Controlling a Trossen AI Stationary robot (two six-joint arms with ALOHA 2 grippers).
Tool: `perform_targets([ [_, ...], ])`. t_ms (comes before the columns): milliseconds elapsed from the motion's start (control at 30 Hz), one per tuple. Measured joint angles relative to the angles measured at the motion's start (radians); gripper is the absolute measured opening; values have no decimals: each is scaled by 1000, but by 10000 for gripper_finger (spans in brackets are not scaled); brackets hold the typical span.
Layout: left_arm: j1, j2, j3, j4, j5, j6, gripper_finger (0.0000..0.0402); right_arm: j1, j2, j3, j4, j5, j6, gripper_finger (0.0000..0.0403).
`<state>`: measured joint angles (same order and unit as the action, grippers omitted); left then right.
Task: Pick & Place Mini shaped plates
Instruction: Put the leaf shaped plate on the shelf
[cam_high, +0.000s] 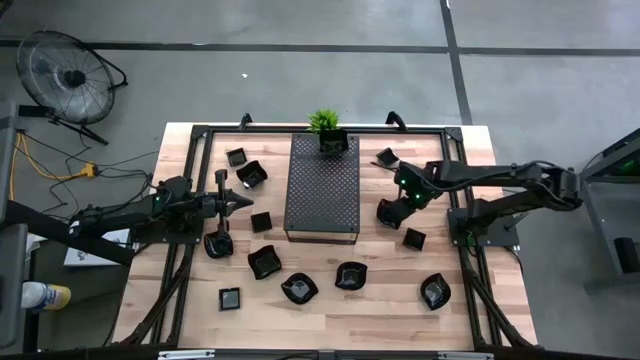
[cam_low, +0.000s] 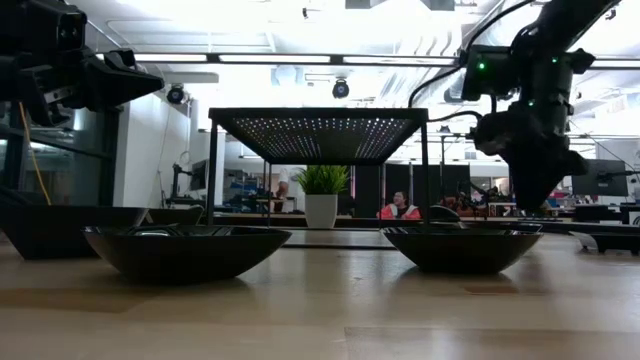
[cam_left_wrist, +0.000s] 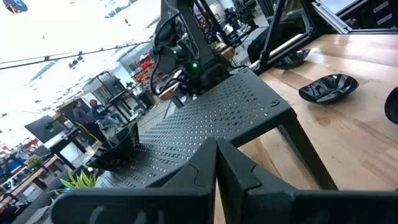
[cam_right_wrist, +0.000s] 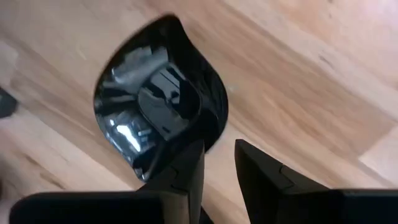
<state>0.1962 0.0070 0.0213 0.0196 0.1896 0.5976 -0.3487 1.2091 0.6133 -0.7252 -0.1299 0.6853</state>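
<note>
Several mini shaped plates, small glossy black dishes, lie scattered on the wooden table around a dark perforated tray. My right gripper points down, open, just above a rounded plate with one pointed end that rests on the wood right of the tray. One finger stands over the plate's rim and the other over bare wood. In the low view its fingertips hang above the table. My left gripper is shut and level, left of the tray, holding nothing.
A small green plant stands at the tray's far end. More plates lie near the front edge, left of the tray and right of it. A fan stands on the floor.
</note>
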Motion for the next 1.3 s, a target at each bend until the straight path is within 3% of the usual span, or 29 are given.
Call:
perform_targets([
  [633,0,0,0,0,0,0,1,2,3,-8,45,44,50,86],
  [933,0,0,0,0,0,0,1,49,3,-8,46,39,96,142],
  [1300,0,0,0,0,0,0,1,116,-2,14,50,7,59,145],
])
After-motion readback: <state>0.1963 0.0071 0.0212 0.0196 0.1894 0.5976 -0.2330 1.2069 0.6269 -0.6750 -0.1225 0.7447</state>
